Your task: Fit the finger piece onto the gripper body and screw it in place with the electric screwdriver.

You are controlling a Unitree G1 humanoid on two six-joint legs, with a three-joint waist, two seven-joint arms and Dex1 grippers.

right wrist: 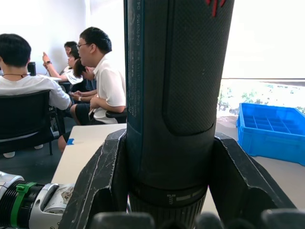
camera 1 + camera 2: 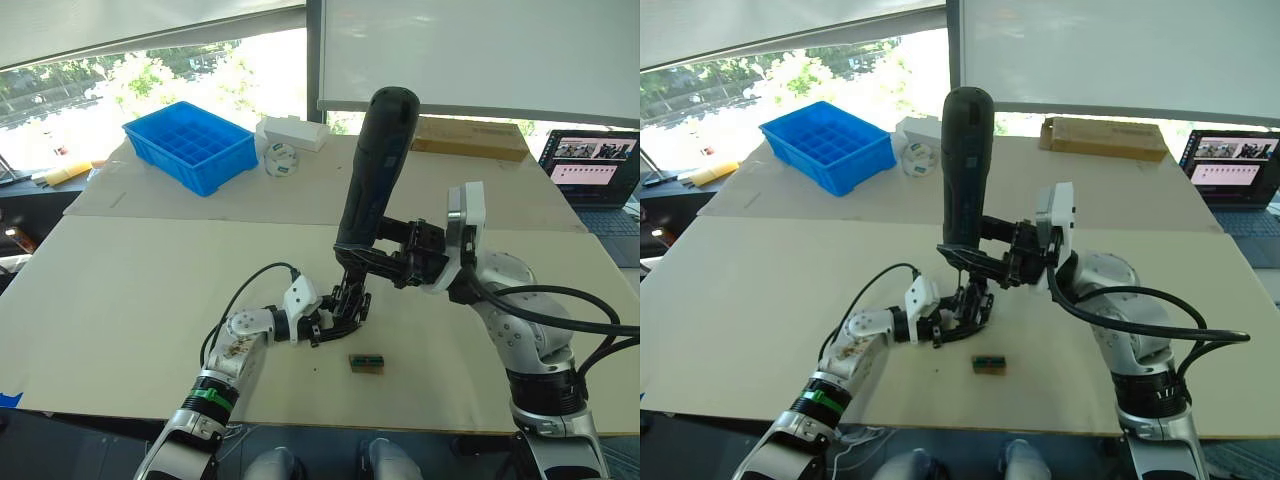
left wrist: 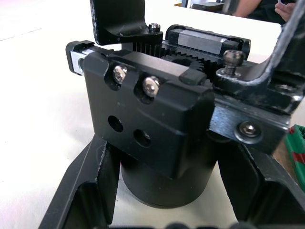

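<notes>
The gripper body stands on the table, a black block on a round base with gear teeth and screws on top. My left gripper is shut on that base, one finger on each side. A black claw-shaped part, which looks like the finger piece, sits on the body's top with a screw standing proud. My right gripper is shut on the electric screwdriver. It is held nearly upright, lower end just above the body. Its bit is hidden.
A small green and brown box lies just in front of the body. At the back stand a blue compartment bin, a tape roll, a white box, a cardboard box and a laptop. People sit beyond the table.
</notes>
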